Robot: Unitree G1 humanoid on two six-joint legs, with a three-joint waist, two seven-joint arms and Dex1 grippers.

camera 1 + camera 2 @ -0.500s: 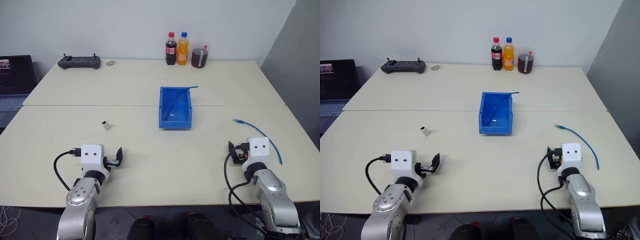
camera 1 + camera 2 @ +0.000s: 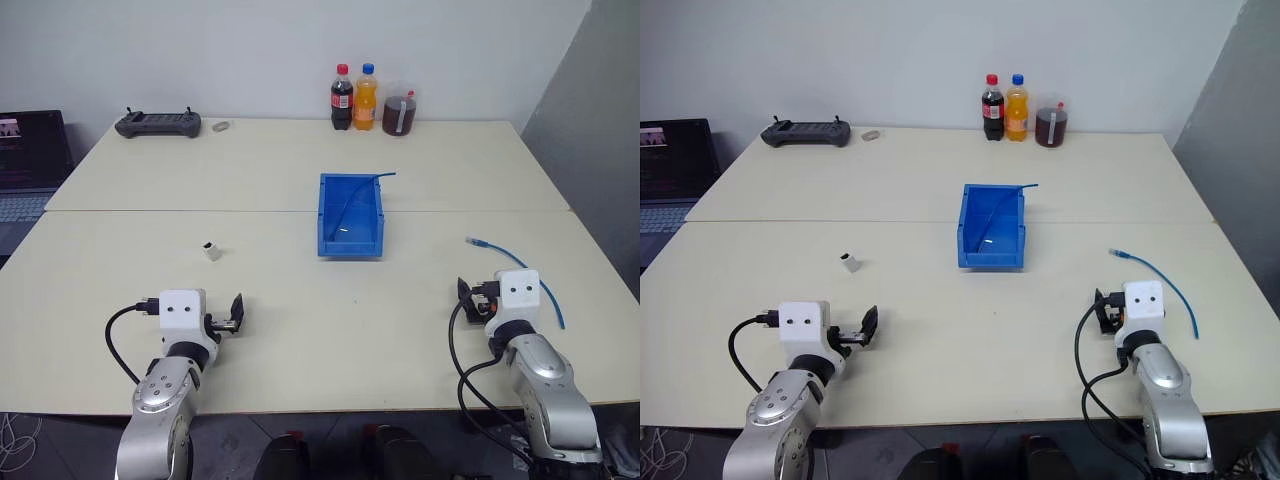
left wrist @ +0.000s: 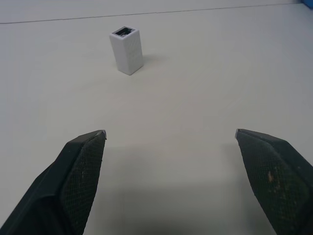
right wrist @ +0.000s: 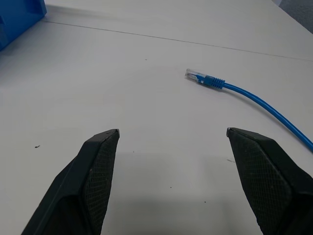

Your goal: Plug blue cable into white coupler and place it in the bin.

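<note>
Nothing picked up yet, task at the start. Both grippers empty, jaws spread wide, hovering low over the table [image 2: 300,330].

Left gripper [image 3: 171,137] faces the white coupler [image 3: 127,50]. In the head view the coupler sits at about 12 o'clock from the gripper, well apart. It stands upright, dark socket facing up. Small rigid plastic block, smooth flat sides, light, so it tips easily. My read: come in level, straddle it across two flat faces, close gently. Grip low enough that the socket end stays clear for the plug.

Right gripper [image 4: 173,134] faces the blue cable [image 4: 254,100]. The clear plug end lies at roughly 1 o'clock in the wrist view, the cable trailing off to the gripper's right. In the head view the plug is near 12 o'clock from the gripper and the cable curves back along its right side. Thin, flexible, round jacket; the plug is hard and clear with a blue strain-relief boot behind it. Best bet is to pinch the boot or just behind it, so the plug stays stiff and aimable. Grab further back and the end probably droops.

Bin [image 2: 351,214] sits at table centre, open top, hard glossy plastic, lower front lip. A darker thin cable [image 2: 360,190] already hangs over its far right corner; not ours.

Table matte, pale, flat.
</note>
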